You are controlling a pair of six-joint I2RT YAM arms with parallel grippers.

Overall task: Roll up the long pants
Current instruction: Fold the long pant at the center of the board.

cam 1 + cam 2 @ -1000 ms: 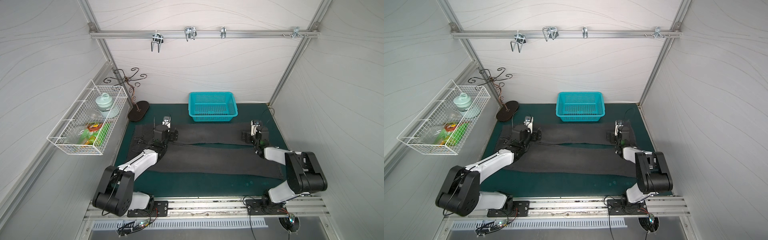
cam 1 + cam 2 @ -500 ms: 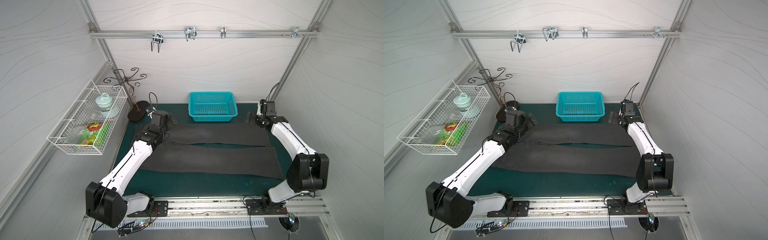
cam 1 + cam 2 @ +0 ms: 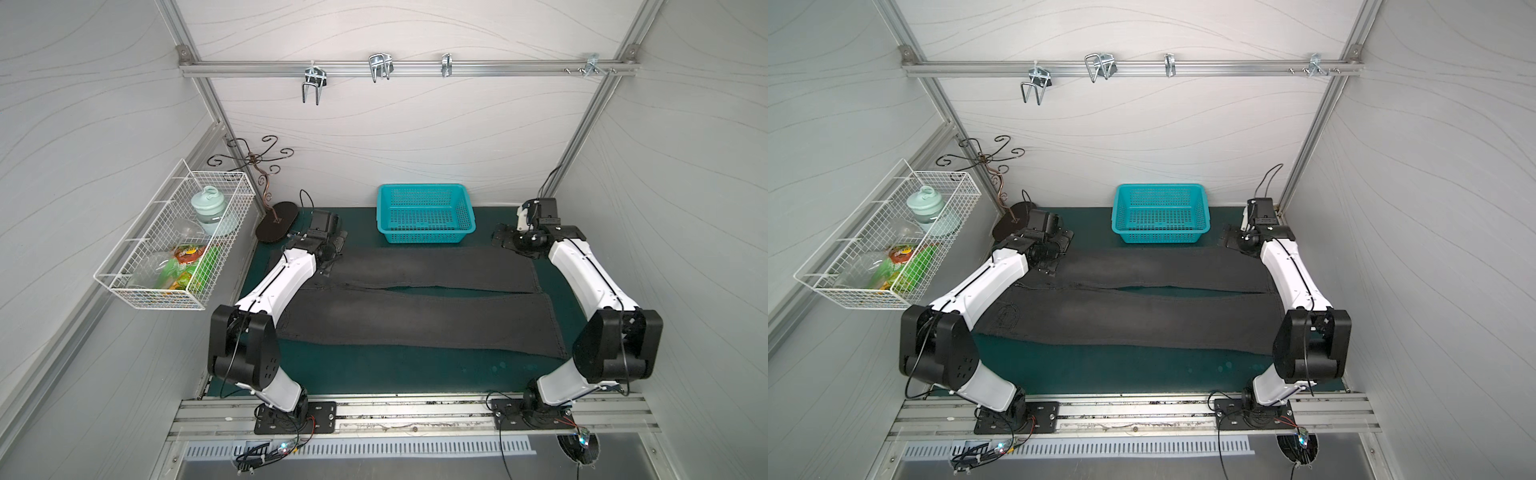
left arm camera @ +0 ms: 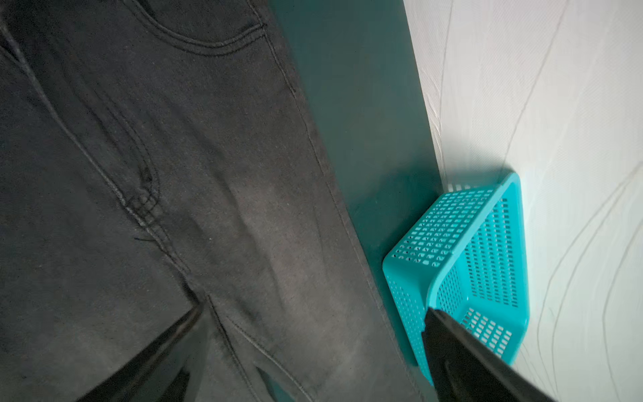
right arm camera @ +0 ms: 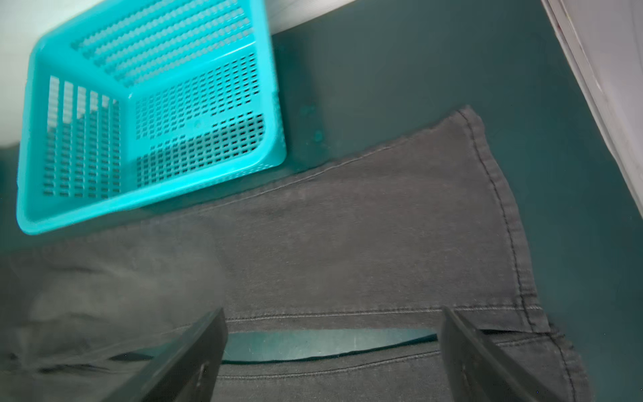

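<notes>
Hovering left gripper (image 4: 311,313), right gripper (image 5: 332,313) open, empty by mid-frame charcoal denim long pants (image 3: 415,311); risking lopsided roll via uneven grabs.

Nothing written can be read in any view: no words, numbers or brand names. The only printed surface is the green and orange snack packet (image 3: 185,268) in the white wire basket (image 3: 145,302) at the left of both top views. Its lettering is too small and blurred to make out.
</notes>
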